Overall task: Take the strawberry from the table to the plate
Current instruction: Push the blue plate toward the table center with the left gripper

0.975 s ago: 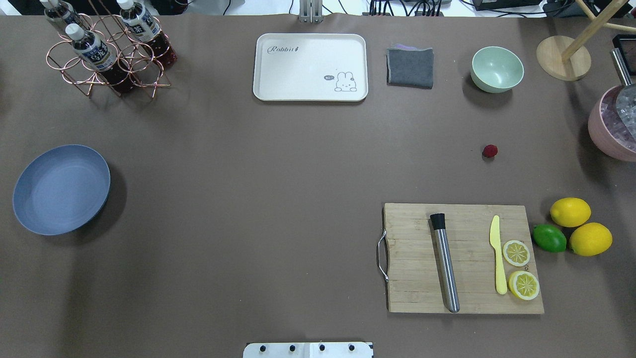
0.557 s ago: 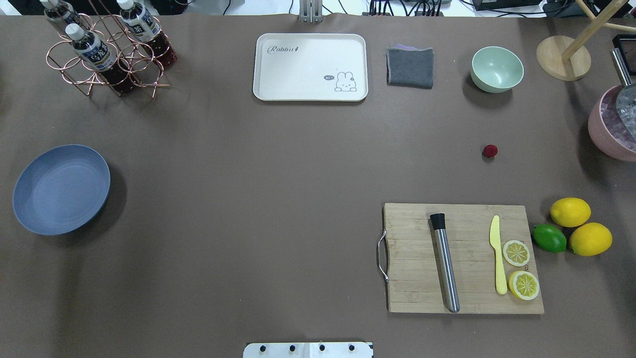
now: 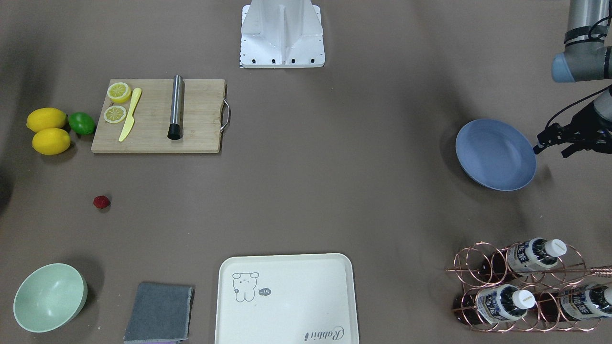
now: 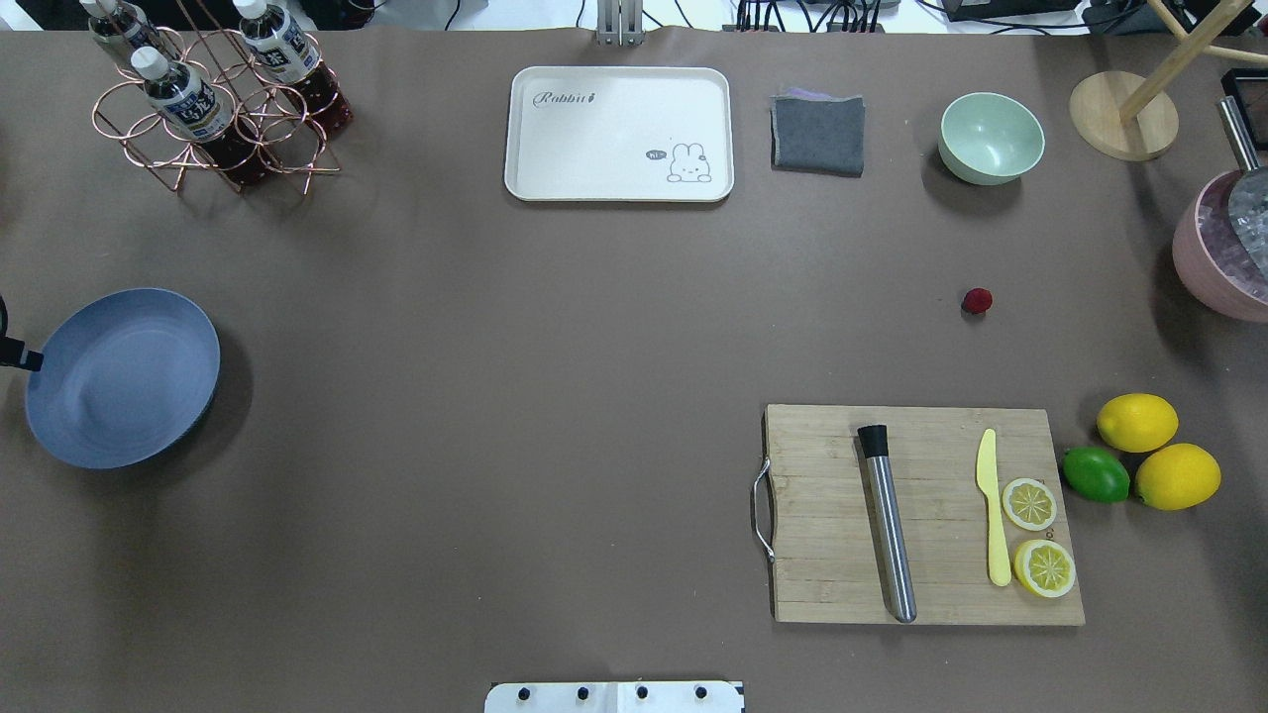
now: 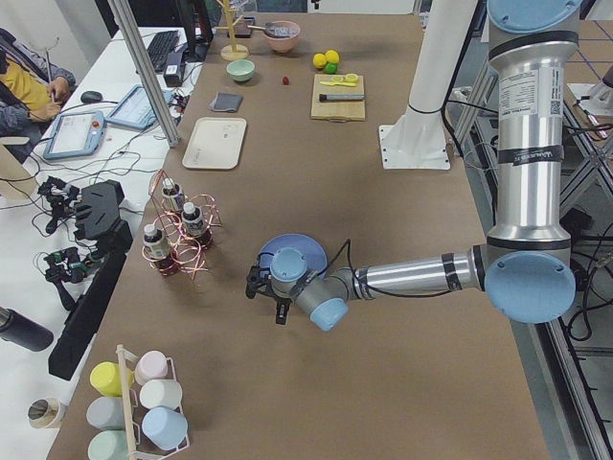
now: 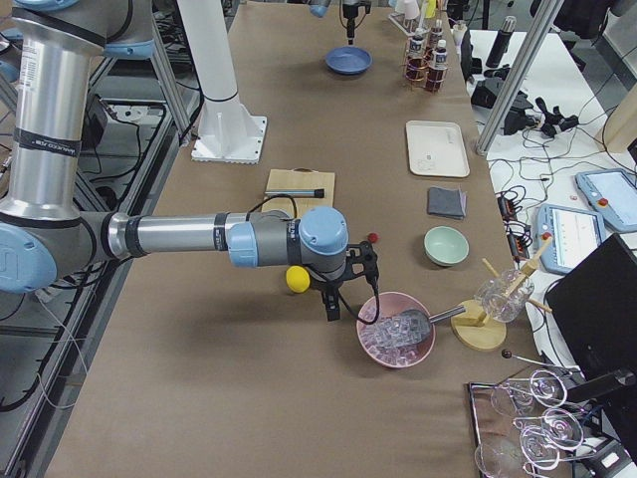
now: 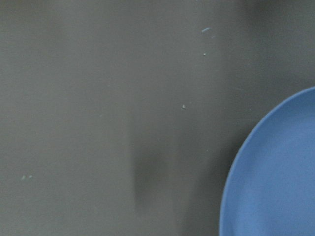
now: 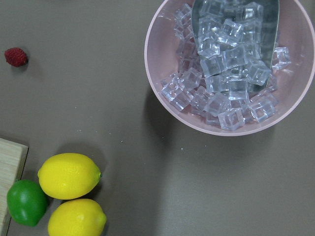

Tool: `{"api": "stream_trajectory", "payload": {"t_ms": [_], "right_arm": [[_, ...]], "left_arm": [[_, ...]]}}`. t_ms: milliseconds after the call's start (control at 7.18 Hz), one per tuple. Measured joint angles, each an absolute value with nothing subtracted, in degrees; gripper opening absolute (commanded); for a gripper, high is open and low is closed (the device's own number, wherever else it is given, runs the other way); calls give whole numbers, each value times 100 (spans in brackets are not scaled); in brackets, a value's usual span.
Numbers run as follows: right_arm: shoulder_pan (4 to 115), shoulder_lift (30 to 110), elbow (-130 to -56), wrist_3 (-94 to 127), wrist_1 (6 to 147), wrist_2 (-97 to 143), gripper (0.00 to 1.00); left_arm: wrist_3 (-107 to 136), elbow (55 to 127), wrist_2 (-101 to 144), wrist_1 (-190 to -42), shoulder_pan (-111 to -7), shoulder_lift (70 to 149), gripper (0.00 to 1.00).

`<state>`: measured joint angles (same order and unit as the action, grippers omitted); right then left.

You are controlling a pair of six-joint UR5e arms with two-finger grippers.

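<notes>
The strawberry [image 4: 977, 301] [image 3: 101, 202] [image 8: 15, 56] is a tiny dark-red berry lying alone on the brown table [image 4: 555, 327], on the right half between the mint bowl and the cutting board. The blue-grey plate [image 4: 119, 376] [image 3: 495, 154] [image 7: 275, 177] sits empty at the far left. My left gripper [image 3: 554, 138] [image 4: 15, 352] hovers just outside the plate's outer rim; only part of it shows and it is still open. My right gripper [image 6: 333, 304] hangs over the table between the lemons and the pink bowl, short of the strawberry; it is open.
A wooden cutting board [image 4: 822, 515] holds a steel muddler, a yellow knife and lemon slices. Two lemons and a lime [image 4: 1095, 473] lie to its right. A pink bowl of ice [image 8: 231, 69], mint bowl [image 4: 991, 137], grey cloth [image 4: 817, 132], cream tray [image 4: 594, 149] and bottle rack [image 4: 213, 99] line the far side.
The tip of my left gripper has come into the overhead view at the left edge, beside the plate. The strawberry and the other objects have not moved.
</notes>
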<state>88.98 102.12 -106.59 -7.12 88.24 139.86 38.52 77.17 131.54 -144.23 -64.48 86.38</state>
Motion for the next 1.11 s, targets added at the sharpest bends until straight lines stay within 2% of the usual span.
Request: {"api": "stream_trajectory", "payload": {"t_ms": [139,418,557,1114], "right_arm": [[8895,10213,-10655,-704,8821,13985,100],[8892,10227,-10647,-694,8823,13985,100],[8889,10234,-10645,-689,8824,13987,100],[8862,10208,-10650,-678,8811,13991,100]], "left_arm": [[4003,7656,13110,-14525,-6342,8703,32],[4130,7655,13097,-14580,-6266,8732,3],[4170,7662,13103,-14624,-6236,8731,0],[4737,7857,13217,-14859,-6173,8725,0]]}}
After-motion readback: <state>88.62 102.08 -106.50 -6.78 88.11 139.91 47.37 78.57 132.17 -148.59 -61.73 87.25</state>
